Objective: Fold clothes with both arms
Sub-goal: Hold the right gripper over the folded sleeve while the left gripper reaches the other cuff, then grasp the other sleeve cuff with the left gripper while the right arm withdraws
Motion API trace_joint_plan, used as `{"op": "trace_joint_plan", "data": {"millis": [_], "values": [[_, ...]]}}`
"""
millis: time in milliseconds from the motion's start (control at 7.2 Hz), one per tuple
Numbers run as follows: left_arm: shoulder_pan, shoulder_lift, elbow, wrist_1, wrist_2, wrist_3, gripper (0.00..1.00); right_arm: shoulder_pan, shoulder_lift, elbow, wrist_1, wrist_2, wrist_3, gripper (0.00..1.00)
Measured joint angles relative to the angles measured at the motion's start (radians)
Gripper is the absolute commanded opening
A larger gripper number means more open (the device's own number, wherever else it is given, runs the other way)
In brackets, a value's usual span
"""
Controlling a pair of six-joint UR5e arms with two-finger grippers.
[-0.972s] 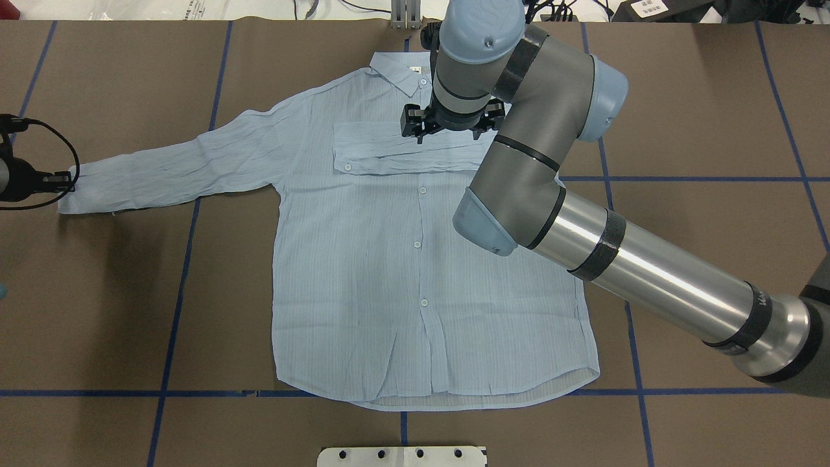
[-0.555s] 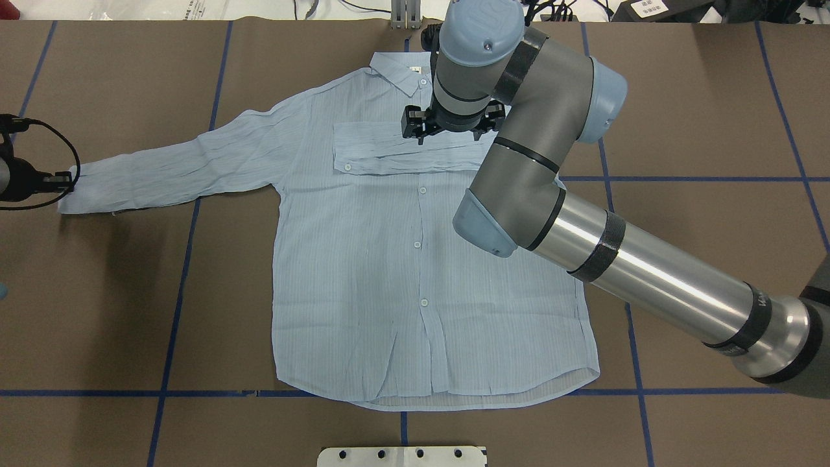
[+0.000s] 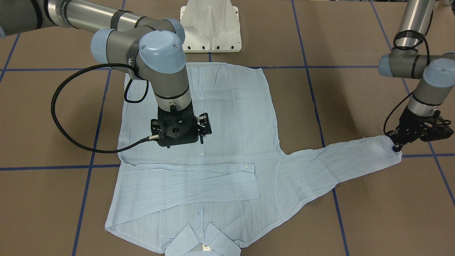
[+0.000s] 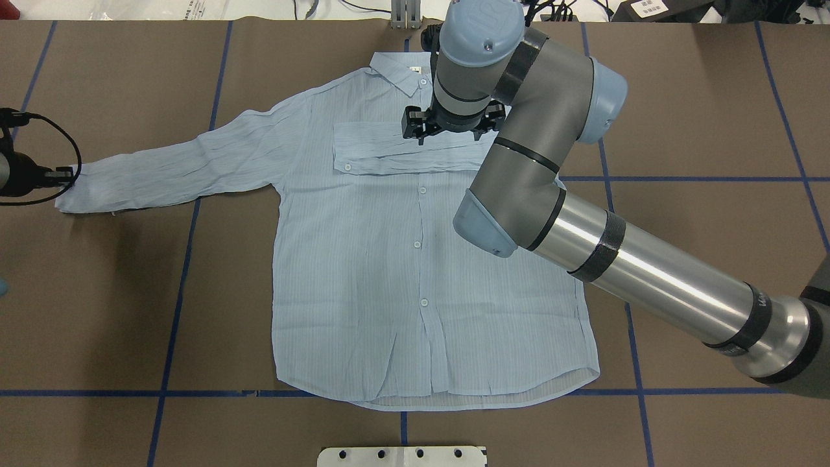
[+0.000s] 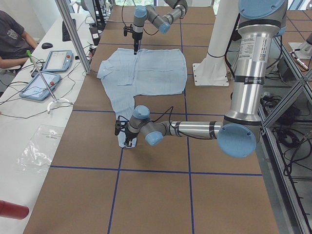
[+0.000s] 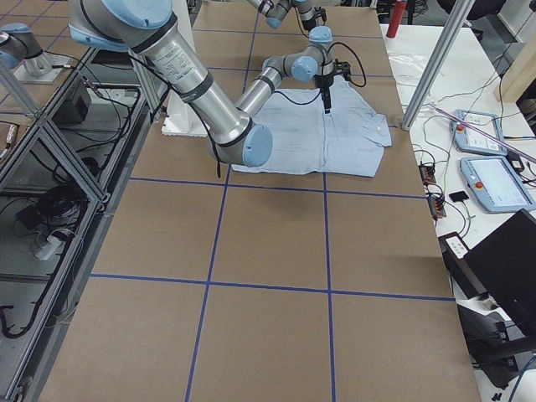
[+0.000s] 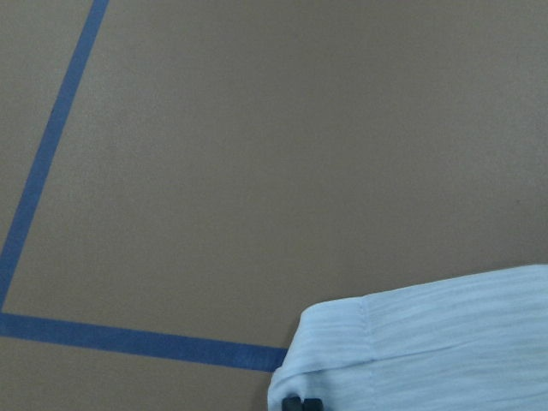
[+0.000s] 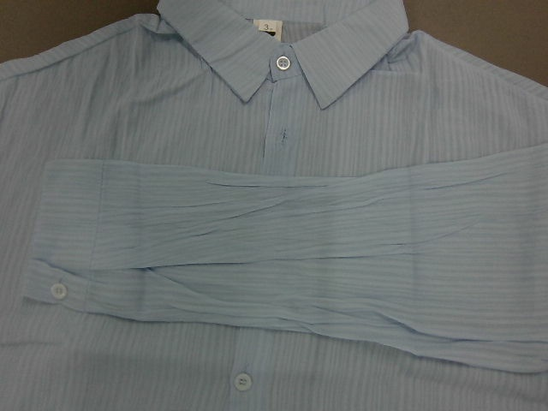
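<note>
The shirt [image 4: 363,272] lies flat and buttoned, front up, in the middle of the table [image 4: 713,97]. Its collar [image 8: 282,43] points to the operators' edge and its hem to the edge where the white pedestal base [image 3: 210,25] stands. One sleeve [image 8: 282,257] is folded straight across the chest just below the collar, with its buttoned cuff ending past the placket on the robot's left side. The other sleeve [image 4: 181,162] stretches out, creased, towards the table's left end, crossing one of the blue tape lines [image 4: 181,272].

The left gripper [image 3: 397,146] sits low at the very tip of that outstretched sleeve. In the left wrist view its dark fingertips [image 7: 301,402] stand close together at the corner of the cuff [image 7: 428,342], pinching the cloth, and the cuff edge curls up slightly there.

The right gripper [image 4: 452,128] points straight down over the chest, above the button line between the folded sleeve and the body of the shirt. Its jaws are spread wide and hold nothing (none of its fingers shows in the right wrist view, only cloth). Its tips are well above the fabric.

Beyond the operators' edge, in the exterior left view, a seated person [image 5: 12,34] is at a white bench.
</note>
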Motion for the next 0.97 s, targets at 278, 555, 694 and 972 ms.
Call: {"op": "trace_joint_plan", "data": {"millis": [278,555,694,972], "values": [[-0.004,-0.008,-0.101,0.080,-0.005,-0.005,0.00,0.008,-0.017,0.014,-0.001,0.007,-0.005,0.99],[-0.003,-0.059,-0.232,0.247,-0.007,-0.058,0.00,0.035,-0.102,0.081,-0.005,0.026,-0.036,1.00],[0.001,-0.130,-0.270,0.353,-0.009,-0.117,0.00,0.058,-0.167,0.132,-0.007,0.045,-0.076,1.00],[0.023,-0.314,-0.292,0.544,-0.044,-0.273,0.00,0.123,-0.324,0.246,-0.006,0.107,-0.186,1.00]]}}
